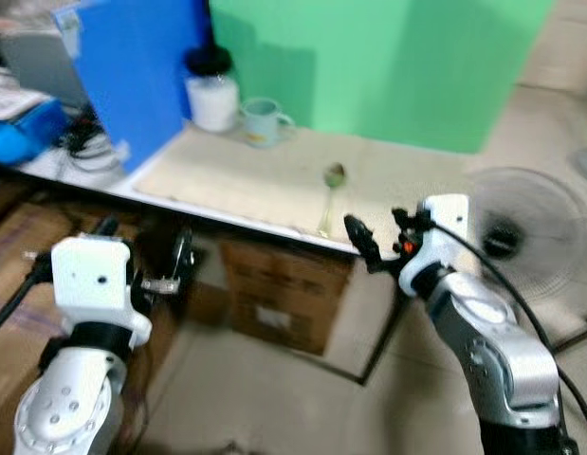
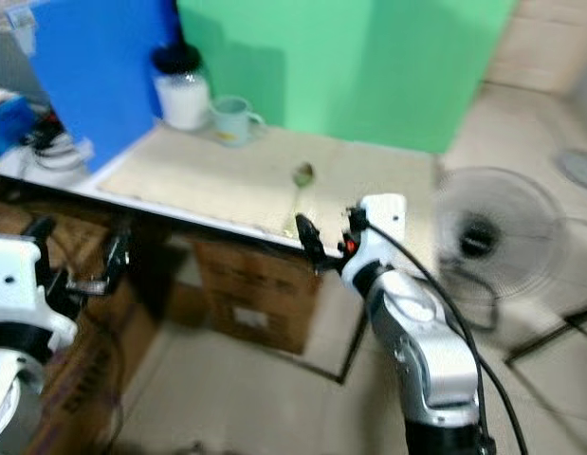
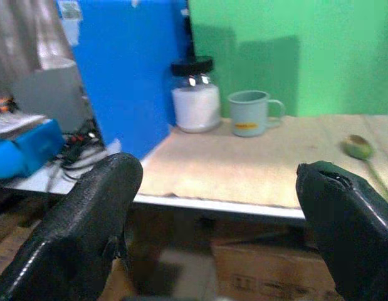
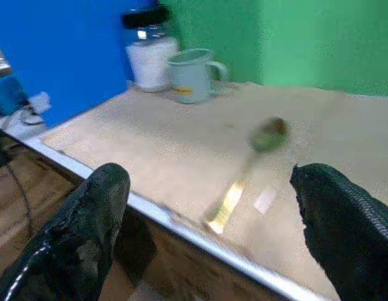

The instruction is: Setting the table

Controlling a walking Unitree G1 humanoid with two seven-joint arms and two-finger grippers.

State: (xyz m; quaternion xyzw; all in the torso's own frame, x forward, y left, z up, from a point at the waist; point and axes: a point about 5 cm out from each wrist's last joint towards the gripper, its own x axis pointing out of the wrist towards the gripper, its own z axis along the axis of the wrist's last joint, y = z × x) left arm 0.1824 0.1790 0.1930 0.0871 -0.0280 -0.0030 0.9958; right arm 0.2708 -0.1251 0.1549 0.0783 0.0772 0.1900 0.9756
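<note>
Spoon (image 1: 332, 192) lies at 12 o'clock of my right gripper (image 1: 380, 239), its 2 fingers apart; I should advance and descend, straddle the handle. Left gripper (image 1: 165, 275) hangs spread.

Heavy motion blur across both head views. The spoon (image 1: 330, 196) in the middle of the frame smears into a pale streak with a greenish bowl, and its handle end melts into the table edge (image 1: 238, 221). The mug (image 1: 263, 121) at upper centre carries a yellow mark too soft to read. The jar (image 1: 212, 91) beside it shows white contents, nothing finer. At upper left, the blue box (image 1: 18, 128) and the tangle of cables (image 1: 87, 144) run off the frame edge. The cardboard box (image 1: 284, 295) under the table bears an unreadable label. At right, the fan (image 1: 529, 234) is cut by the frame edge, its grille a haze.
</note>
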